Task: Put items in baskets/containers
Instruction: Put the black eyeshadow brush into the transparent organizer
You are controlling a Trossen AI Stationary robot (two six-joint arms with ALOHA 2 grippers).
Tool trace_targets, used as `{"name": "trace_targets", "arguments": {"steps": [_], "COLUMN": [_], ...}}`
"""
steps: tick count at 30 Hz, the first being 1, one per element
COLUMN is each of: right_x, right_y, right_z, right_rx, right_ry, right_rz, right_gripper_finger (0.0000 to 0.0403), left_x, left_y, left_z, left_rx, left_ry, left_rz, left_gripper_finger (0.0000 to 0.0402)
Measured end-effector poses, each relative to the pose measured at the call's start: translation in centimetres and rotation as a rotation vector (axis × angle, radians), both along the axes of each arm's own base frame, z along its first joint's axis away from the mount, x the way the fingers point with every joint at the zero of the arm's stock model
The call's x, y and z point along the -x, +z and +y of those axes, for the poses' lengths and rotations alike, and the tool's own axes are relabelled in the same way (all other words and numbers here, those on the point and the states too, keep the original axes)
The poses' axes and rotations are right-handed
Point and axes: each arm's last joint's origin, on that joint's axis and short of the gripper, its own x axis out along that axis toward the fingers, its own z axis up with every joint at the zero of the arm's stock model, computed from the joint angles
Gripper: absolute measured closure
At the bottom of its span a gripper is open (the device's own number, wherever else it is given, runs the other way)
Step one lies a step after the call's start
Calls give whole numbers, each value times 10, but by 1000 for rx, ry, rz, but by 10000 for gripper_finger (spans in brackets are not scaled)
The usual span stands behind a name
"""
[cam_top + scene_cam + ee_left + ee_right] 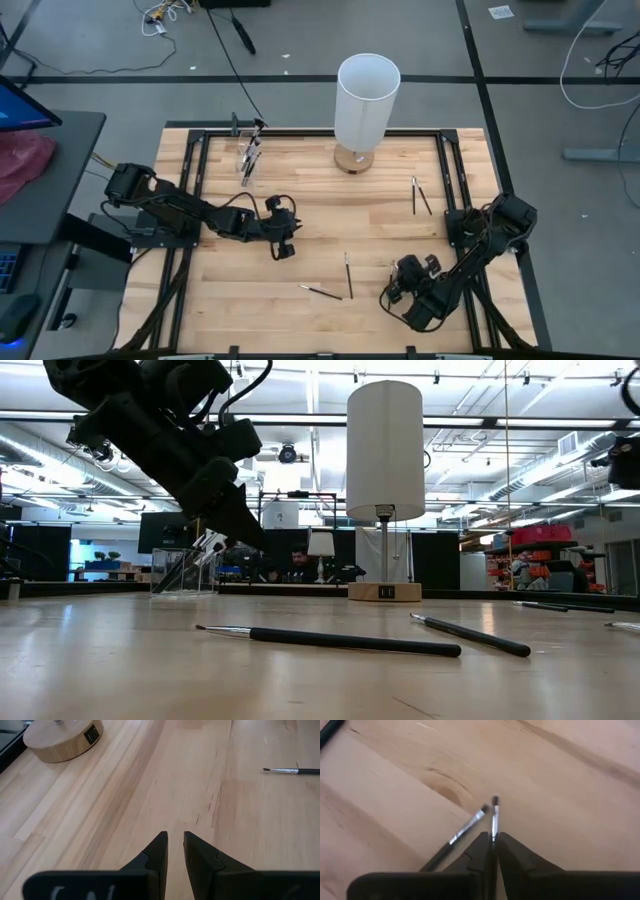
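Observation:
My right gripper [390, 293] [492, 837] is low over the near right of the table, part open around a thin dark-handled brush [494, 815] with a dark tip. A second brush [462, 832] slants beside its finger; whether it is touched I cannot tell. My left gripper [283, 248] [175, 836] hovers at mid-table, left of centre, its fingers a narrow gap apart, with nothing between them. The clear cup [248, 160] [185, 570] stands at the far left with brushes leaning in it. Loose brushes [348, 275] [320, 292] lie between the grippers, and two brushes [418, 196] lie far right. My right gripper has one brush between its two fingers at the silver ferrule end [494, 827], with the fingers lying along the brush. The bristle tip [495, 800] sticks out past the fingertips, close over the wood.
A white-shaded lamp [365, 100] on a round wooden base [62, 740] stands at the far middle of the table. A black frame [200, 160] borders the tabletop. Bare wood lies between the two arms around the loose brushes.

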Motion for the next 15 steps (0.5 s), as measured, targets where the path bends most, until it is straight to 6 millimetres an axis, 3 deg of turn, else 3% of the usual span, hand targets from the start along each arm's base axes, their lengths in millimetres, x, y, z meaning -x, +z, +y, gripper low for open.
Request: {"name": "trace_targets", "arguments": {"steps": [9, 15], "right_x": [0, -1], "right_y": [0, 1], "right_z": [-1, -2], "right_rx": [27, 67], "right_ry": [44, 43], "right_rz": [16, -36], "right_gripper_finger": [360, 316], "left_x": [0, 0], "left_y": [0, 0], "left_z": [0, 0], "left_rx": [0, 5], "left_ry": [0, 3], "left_rz": [0, -2], "left_gripper_finger": [337, 337]}}
